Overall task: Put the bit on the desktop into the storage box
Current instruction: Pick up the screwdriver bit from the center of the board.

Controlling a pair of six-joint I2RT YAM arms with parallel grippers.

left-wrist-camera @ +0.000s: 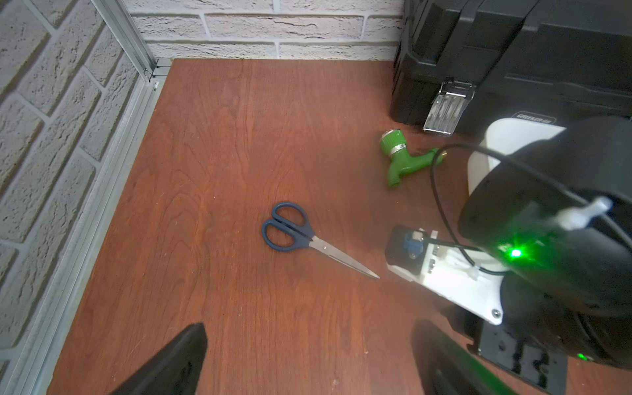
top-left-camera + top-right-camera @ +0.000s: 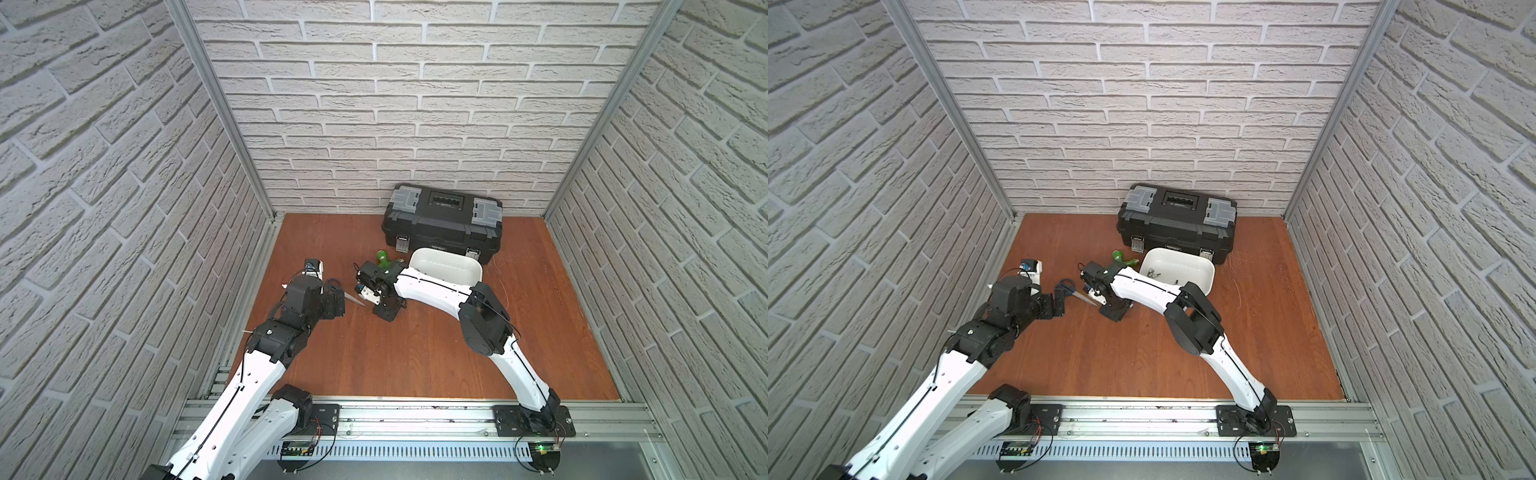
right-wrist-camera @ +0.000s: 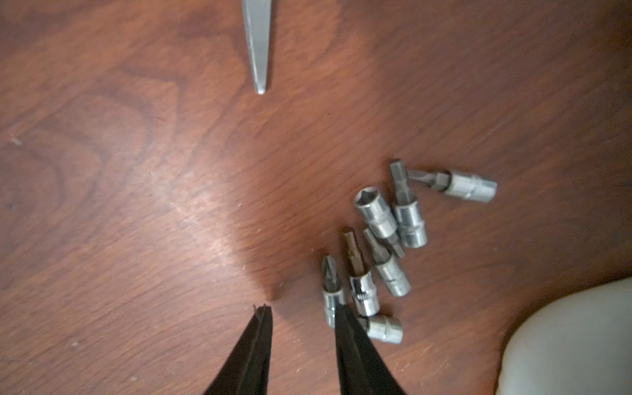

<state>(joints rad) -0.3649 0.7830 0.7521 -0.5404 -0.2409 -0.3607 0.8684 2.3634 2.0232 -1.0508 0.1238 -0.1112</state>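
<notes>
The worktop [image 2: 415, 353] lies open right of the storage box [image 2: 446, 266]. Only the right wrist view shows the bits [image 3: 376, 253], clustered on the wood near the box. The right claw [image 3: 302, 309] is part-open and empty, one tip overlapping a bit. The left claw [image 1: 311, 328] is wide and empty.

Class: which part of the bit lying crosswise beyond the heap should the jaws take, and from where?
On the crosswise bit, probably the thick round barrel, from straight above, jaws across its length: it lies flat with bare desktop either side.

A robot lab cell: brick-print panels [image 2: 374, 104] on aluminium posts [image 2: 220, 108] are enclosing the bench [image 2: 415, 353], a black toolbox [image 2: 442, 220] sitting on it.
</notes>
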